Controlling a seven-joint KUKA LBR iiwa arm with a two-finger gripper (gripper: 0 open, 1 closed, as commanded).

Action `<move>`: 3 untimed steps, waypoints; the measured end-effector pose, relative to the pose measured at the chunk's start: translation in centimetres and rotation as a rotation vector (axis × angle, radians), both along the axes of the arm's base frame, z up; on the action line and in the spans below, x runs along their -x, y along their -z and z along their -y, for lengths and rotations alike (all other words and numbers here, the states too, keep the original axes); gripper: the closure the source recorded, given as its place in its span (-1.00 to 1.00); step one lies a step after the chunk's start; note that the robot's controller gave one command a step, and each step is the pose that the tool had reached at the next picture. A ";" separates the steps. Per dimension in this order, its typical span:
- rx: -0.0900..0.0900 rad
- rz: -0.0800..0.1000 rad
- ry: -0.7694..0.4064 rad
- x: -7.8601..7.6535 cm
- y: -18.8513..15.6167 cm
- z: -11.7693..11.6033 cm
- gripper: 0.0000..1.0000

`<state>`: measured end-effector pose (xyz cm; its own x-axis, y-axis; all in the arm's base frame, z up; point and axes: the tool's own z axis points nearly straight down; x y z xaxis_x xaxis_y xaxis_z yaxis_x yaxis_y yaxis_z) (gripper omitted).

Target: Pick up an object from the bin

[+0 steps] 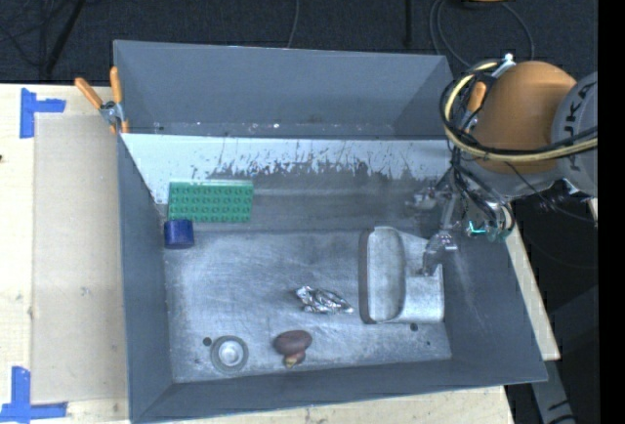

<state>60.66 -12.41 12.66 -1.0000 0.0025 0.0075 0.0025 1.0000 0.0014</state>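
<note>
At the front of the grey metal bin [137, 315] lie one small round silvery cap [229, 352] and one brown pebble-like lump [291, 344], with one crumpled foil scrap [322, 299] behind them. To its right rests one pale grey oblong plastic dish [384, 274]. The gripper [435, 251] hangs low at its right edge, probably lined up for it; whether the claw is apart or together I cannot tell. Farthest, one blue block [179, 233] and one green studded plate [210, 201] sit against the back slope.

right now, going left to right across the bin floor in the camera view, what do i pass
blue block → round silver cap → brown lump → crumpled foil → grey oblong tray → gripper
</note>
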 end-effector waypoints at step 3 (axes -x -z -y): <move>0.001 0.007 0.013 6.2 5.3 -16.2 -1.00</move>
